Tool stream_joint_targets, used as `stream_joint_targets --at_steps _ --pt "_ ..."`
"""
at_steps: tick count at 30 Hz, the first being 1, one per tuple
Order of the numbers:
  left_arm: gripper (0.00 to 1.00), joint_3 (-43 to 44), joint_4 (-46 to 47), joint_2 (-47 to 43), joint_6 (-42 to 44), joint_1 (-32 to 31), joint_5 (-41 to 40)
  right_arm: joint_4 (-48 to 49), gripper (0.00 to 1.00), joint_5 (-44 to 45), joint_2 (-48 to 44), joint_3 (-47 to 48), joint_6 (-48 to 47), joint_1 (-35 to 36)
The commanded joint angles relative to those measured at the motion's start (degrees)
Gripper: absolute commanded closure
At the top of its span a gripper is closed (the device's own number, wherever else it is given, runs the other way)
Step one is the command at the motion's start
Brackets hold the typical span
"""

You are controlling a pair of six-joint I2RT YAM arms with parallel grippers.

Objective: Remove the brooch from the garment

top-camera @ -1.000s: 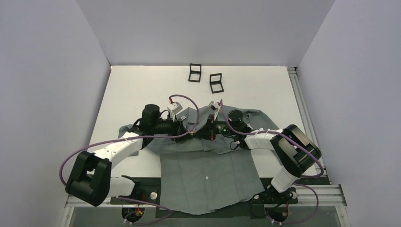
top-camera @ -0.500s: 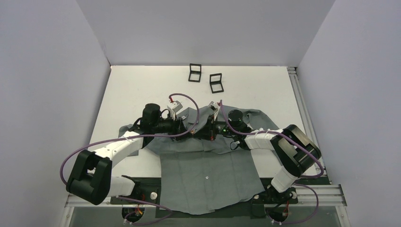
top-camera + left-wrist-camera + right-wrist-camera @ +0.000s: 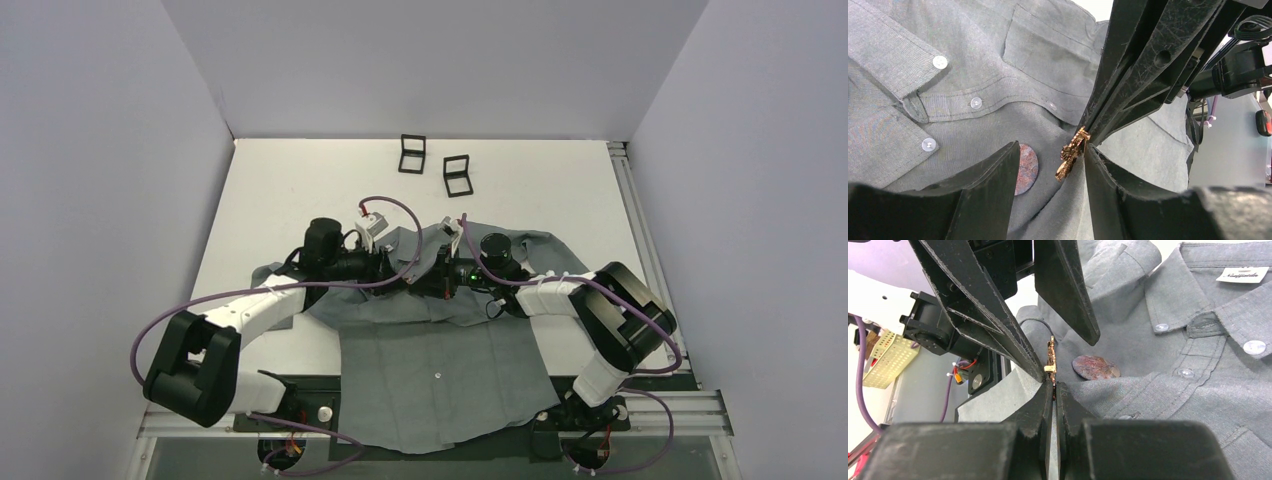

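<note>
The grey garment lies spread on the table, collar away from the arm bases. The brooch, a round reddish-brown disc, lies flat on the cloth below the collar. My right gripper is shut on a small ornate gold piece that stands on edge just beside the disc. My left gripper is open. Its jaws straddle the disc and the gold piece, and one of its fingers lies against the gold piece.
Two small square black frames stand at the back of the white table. White buttons run down the shirt's placket. Both arms meet over the shirt's chest, their cables looping above it.
The left gripper's jaws have narrowed a little around the disc and gold piece. Both wrists have barely moved. The right gripper stays shut.
</note>
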Motion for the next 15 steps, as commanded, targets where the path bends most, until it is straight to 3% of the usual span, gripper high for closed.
stream_joint_targets --at_steps 1,5,15 --pt "0.58 3.2 1.4 0.8 1.3 0.0 -4.6 2.9 1.00 -1.9 -0.6 0.2 -1.3 0.8" --pt "0.67 3.5 -0.3 0.7 2.5 0.1 -5.5 2.6 1.00 -1.9 -0.9 0.0 -1.5 0.7" --pt "0.72 3.4 -1.9 -0.8 3.3 1.2 -3.0 1.3 1.00 -1.7 -0.9 -0.2 -2.5 -0.3"
